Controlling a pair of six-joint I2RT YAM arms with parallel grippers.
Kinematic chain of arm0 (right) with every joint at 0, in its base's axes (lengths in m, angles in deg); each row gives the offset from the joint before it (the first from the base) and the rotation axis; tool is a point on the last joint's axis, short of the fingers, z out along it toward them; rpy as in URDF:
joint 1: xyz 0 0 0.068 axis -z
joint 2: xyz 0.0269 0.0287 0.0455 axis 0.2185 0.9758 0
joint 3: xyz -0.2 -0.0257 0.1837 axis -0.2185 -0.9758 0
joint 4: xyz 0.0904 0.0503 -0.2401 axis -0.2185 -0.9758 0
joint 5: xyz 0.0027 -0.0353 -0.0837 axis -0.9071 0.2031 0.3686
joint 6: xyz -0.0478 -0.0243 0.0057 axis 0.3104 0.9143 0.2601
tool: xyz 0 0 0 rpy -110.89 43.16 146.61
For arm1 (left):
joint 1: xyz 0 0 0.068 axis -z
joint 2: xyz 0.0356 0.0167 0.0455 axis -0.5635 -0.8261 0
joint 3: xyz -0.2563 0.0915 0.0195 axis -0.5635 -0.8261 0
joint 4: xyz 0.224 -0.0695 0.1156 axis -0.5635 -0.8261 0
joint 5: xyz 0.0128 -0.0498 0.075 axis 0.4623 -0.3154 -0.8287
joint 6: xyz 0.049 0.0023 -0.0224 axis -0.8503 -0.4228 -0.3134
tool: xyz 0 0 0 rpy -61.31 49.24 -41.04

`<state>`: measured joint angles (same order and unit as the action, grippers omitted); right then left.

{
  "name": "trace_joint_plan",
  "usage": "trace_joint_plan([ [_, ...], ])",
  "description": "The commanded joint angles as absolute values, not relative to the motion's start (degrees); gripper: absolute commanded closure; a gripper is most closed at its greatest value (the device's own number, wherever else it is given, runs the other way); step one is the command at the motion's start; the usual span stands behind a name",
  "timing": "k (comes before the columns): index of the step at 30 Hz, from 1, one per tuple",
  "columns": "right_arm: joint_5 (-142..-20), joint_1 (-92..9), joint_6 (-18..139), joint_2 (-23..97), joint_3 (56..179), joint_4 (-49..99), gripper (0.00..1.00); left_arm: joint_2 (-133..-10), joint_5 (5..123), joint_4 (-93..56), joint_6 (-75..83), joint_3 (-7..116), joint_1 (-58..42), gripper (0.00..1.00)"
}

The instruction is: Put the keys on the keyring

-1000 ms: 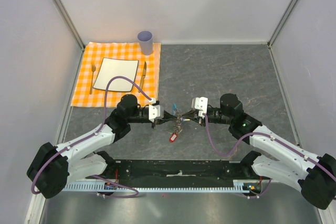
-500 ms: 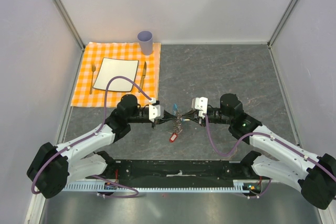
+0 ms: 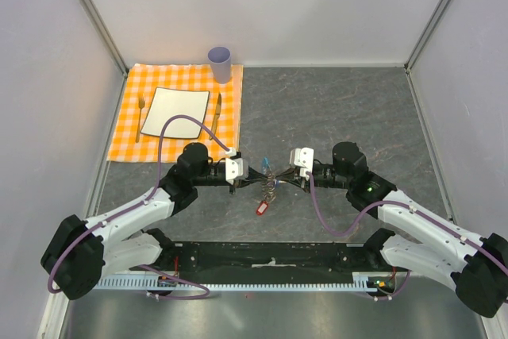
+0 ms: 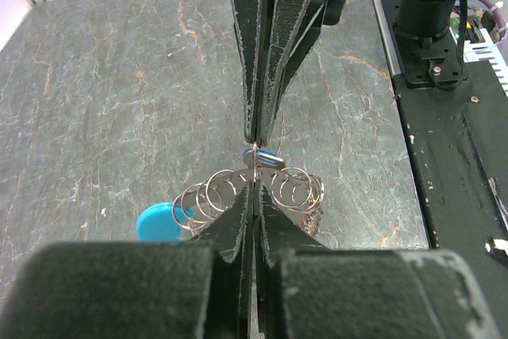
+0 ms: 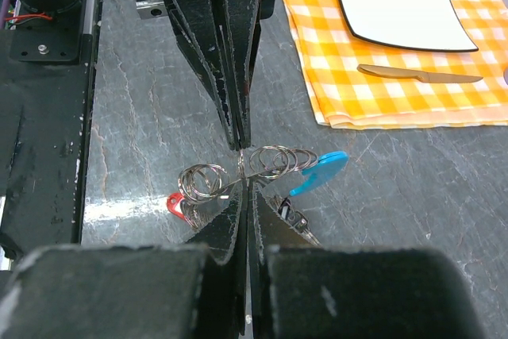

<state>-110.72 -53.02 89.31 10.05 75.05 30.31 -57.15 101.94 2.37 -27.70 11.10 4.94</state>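
Both grippers meet tip to tip above the table centre and pinch the keyring between them. The keyring is a chain of silver rings with a cyan clasp hanging off one end. My left gripper is shut on the middle of the chain. My right gripper is shut on the same spot from the opposite side. A key with a red tag dangles below the rings. A small blue tag sits right at the pinch point. A dark key hangs under the cyan clasp.
An orange checked cloth lies at the back left with a white plate, a fork, a knife and a lilac cup. The black base rail runs along the near edge.
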Motion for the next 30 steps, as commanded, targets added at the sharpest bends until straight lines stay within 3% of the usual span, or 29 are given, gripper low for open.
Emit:
trace_joint_plan([
  [1,-110.9,-53.4,90.1,8.9,76.8,30.8,1.0,-57.7,101.1,5.5,-27.6,11.2,4.8,0.98],
  [30,-108.9,-53.4,90.7,9.2,76.6,33.2,1.0,-57.3,102.2,5.5,-27.6,11.1,4.8,0.98],
])
